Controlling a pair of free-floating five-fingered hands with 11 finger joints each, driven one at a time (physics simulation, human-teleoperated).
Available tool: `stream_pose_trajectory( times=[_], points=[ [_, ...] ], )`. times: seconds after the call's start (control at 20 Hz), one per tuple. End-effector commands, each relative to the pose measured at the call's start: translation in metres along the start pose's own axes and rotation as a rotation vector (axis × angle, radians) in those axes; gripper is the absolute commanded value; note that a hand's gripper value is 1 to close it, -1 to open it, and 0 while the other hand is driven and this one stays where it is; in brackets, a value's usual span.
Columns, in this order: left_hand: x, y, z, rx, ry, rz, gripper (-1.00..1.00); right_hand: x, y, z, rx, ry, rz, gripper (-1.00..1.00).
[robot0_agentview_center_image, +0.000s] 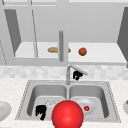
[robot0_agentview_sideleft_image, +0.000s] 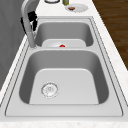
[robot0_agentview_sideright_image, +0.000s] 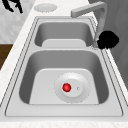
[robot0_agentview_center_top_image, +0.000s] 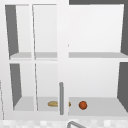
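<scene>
- Black fingers of the right hand (robot0_agentview_center_image: 77, 75) are seen bunched against the faucet (robot0_agentview_center_image: 71, 71), just under its spout; whether they are curled round the metal or merely touching cannot be told. Same hand is seen as a dark blob beside the faucet base in the right side view (robot0_agentview_sideright_image: 107, 40) and behind the neck in the left side view (robot0_agentview_sideleft_image: 32, 17).
- Left hand (robot0_agentview_center_image: 41, 111) is hung at the front edge of the left basin, fingers pointed down and loosely straight, nothing held; also caught at the top left corner of the right side view (robot0_agentview_sideright_image: 13, 5).
- Below the right hand: a round plate (robot0_agentview_sideright_image: 72, 87) lies flat on the right basin floor, with a small red ball (robot0_agentview_sideright_image: 66, 87) resting on it.
- Just beside the left hand: the drain (robot0_agentview_center_image: 50, 103) of the left basin, and a large red sphere (robot0_agentview_center_image: 67, 115) over the sink's front rim.
- Steel double sink (robot0_agentview_center_image: 67, 83) surrounds both hands.
- Above the right hand: open cabinet shelf (robot0_agentview_center_top_image: 100, 106) with an orange ball (robot0_agentview_center_top_image: 83, 105) and a tan loaf (robot0_agentview_center_top_image: 53, 103), partly hidden by a door handle (robot0_agentview_center_top_image: 61, 97).
- Further out on the counter: a plate at far left (robot0_agentview_center_image: 3, 110), another with something brown on it at far right (robot0_agentview_sideleft_image: 76, 8).
</scene>
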Motion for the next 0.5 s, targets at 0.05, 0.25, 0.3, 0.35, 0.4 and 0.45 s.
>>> stream_pose_trajectory(
  times=[0.05,0.25,0.3,0.35,0.4,0.45],
  points=[
    [0.0000,0.0000,0.0000,0.000,0.000,0.000,0.00,-0.0066,0.0172,-0.0089,0.000,0.001,-0.033,1.00],
    [0.0000,0.0000,0.0000,0.000,0.000,0.000,0.00,-0.0096,0.0191,-0.0100,-0.021,-0.027,-0.068,1.00],
    [0.0000,0.0000,0.0000,0.000,0.000,0.000,0.00,-0.0101,0.0197,-0.0101,-0.030,-0.034,-0.077,1.00],
    [0.0000,0.0000,0.0000,0.000,0.000,0.000,0.00,-0.0108,0.0198,-0.0093,-0.038,-0.041,-0.087,1.00],
    [0.0000,0.0000,0.0000,0.000,0.000,0.000,0.00,-0.0117,0.0201,-0.0081,-0.047,-0.047,-0.096,1.00],
    [0.0000,0.0000,0.0000,0.000,0.000,0.000,0.00,-0.0121,0.0210,-0.0074,-0.060,-0.052,-0.107,1.00]
  ],
)
